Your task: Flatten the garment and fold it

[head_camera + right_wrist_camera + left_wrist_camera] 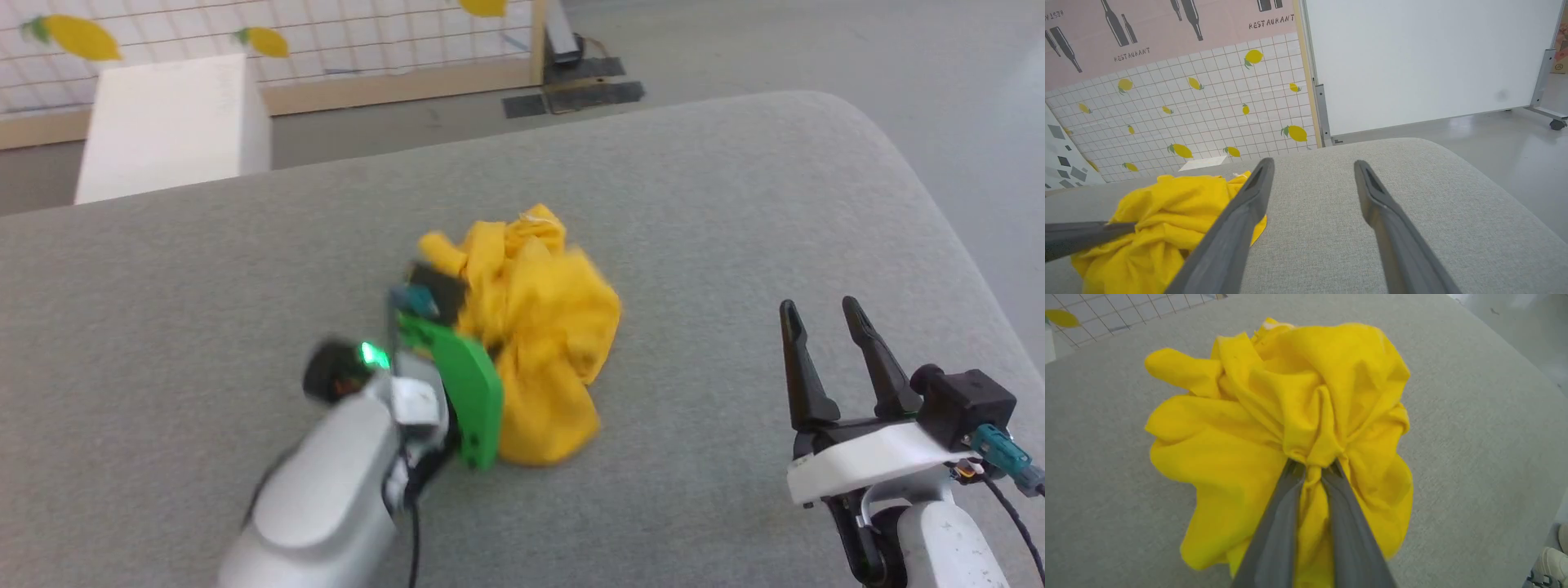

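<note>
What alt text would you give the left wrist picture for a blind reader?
The left gripper is shut on a fold of the crumpled yellow garment, bunched in a heap on a grey fabric surface.

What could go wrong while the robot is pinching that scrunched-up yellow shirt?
1. The left gripper is shut on one bunched fold of the bright yellow crumpled cotton T-shirt, so pulling may lift the whole wad instead of spreading it.
2. That pinch might slip out.
3. The right gripper stands open, apart from the shirt, so nothing pins the other side and it could drag across the grey fabric surface.
</note>
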